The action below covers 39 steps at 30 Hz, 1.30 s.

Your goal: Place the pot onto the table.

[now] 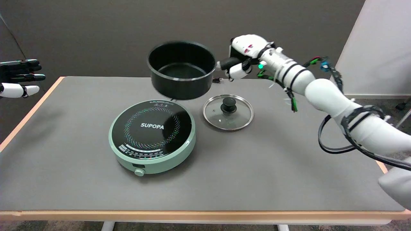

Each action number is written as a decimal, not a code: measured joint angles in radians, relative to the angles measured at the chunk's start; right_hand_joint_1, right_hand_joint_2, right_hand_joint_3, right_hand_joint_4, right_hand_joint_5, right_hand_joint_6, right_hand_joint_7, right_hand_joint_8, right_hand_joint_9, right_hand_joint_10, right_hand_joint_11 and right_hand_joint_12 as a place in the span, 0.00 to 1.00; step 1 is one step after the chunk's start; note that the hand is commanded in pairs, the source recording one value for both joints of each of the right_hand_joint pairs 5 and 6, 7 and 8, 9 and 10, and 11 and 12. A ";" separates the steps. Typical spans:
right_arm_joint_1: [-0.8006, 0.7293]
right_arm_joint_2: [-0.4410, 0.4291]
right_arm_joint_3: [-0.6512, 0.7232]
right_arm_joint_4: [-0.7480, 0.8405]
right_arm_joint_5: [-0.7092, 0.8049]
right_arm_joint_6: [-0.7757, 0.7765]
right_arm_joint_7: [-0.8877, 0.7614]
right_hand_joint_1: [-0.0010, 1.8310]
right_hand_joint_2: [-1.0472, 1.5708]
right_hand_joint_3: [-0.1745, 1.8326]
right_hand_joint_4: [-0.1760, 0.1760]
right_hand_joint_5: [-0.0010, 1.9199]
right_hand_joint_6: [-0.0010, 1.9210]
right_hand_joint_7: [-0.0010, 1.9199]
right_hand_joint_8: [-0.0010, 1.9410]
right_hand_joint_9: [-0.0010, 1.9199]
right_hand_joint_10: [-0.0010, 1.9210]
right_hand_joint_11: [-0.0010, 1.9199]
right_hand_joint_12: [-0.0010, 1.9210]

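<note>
Single head view, no second view to compare. Camera sits above near long edge of grey-topped, wood-edged table (224, 179), looks down and across toward far edge and dark wall behind. Medium distance: both near corners cut off by frame, far left corner visible. White right arm (337, 99) enters at lower right, crossing table's right edge.

Evenly lit, soft overhead light, faint shadows on the bench (64, 154). Slight motion blur on the pot (181, 74) beside the fingers (239, 71).
</note>
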 measured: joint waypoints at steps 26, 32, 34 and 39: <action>-0.539 0.020 0.725 0.373 0.014 0.003 0.000 0.45 0.88 0.69 0.24 0.92 0.92 0.92 0.91 0.92 0.92 0.92 0.92; -0.644 -0.021 0.879 0.410 0.014 0.015 0.000 0.45 0.88 0.69 0.25 0.92 0.92 0.92 0.91 0.92 0.92 0.92 0.92; -0.674 -0.037 0.930 0.417 0.014 0.018 0.000 0.45 0.88 0.68 0.25 0.92 0.92 0.92 0.91 0.92 0.92 0.92 0.92; -0.742 -0.083 1.061 0.425 0.013 0.024 0.000 0.45 0.88 0.68 0.25 0.92 0.92 0.92 0.91 0.92 0.92 0.92 0.92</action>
